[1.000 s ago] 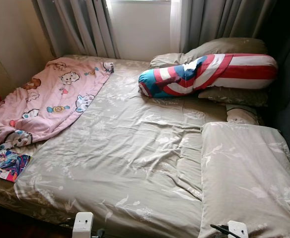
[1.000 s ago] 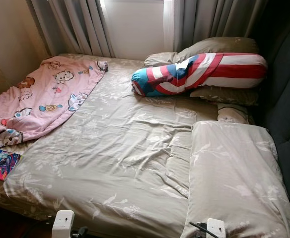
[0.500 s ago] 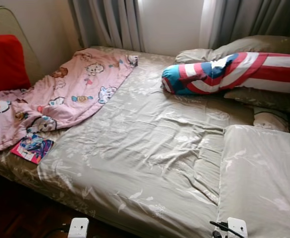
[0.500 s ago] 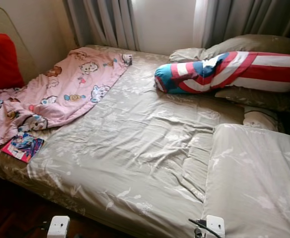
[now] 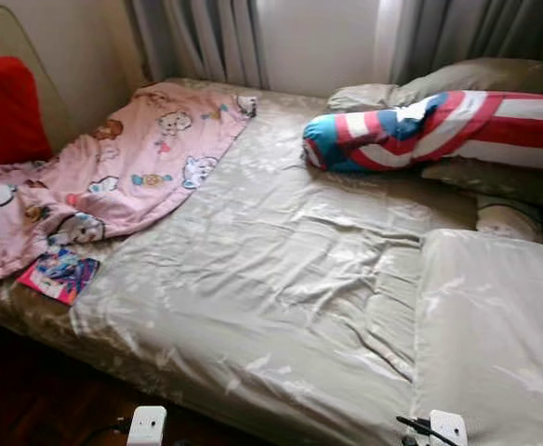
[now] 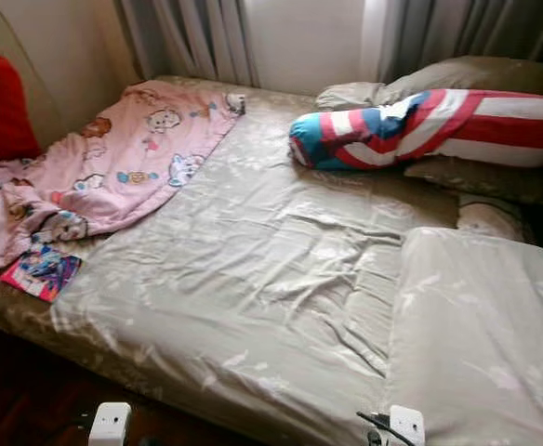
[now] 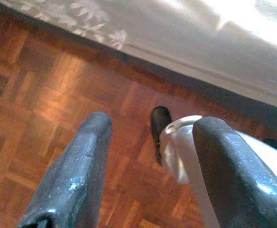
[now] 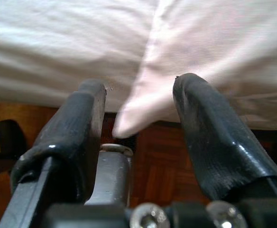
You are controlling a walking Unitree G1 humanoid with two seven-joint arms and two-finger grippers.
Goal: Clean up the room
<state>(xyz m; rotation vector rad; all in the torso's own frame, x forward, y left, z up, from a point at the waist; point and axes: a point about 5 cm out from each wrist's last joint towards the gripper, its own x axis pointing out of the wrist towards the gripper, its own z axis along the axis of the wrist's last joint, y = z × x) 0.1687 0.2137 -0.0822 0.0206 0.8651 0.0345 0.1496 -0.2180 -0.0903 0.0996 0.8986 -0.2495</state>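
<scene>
Grey curtains point(image 5: 197, 37) hang behind the bed point(image 5: 281, 279) I'm looking down on, its beige leaf-print cover rumpled across the middle. On my left a pink cartoon blanket point(image 5: 113, 177) lies spread over the far corner and trails toward the near edge, where a colourful book point(image 5: 59, 275) rests on the cover just beside the blanket's hem. A red cushion point(image 5: 6, 111) leans against the wall past the blanket. At the head of the bed, on my right, a red, white and blue striped bolster point(image 5: 439, 130) lies across a beige pillow point(image 5: 467, 79), and a large beige pillow point(image 5: 495, 334) sits nearer to me along the right side.

My left claw point(image 7: 148, 166) hangs low over the wooden parquet floor point(image 7: 43, 85) just off the bed's edge, its fingers spread wide with nothing between them. My right claw point(image 8: 138, 128) points at the bed's near edge where the corner of the large pillow overhangs, its fingers also wide apart and holding nothing.
</scene>
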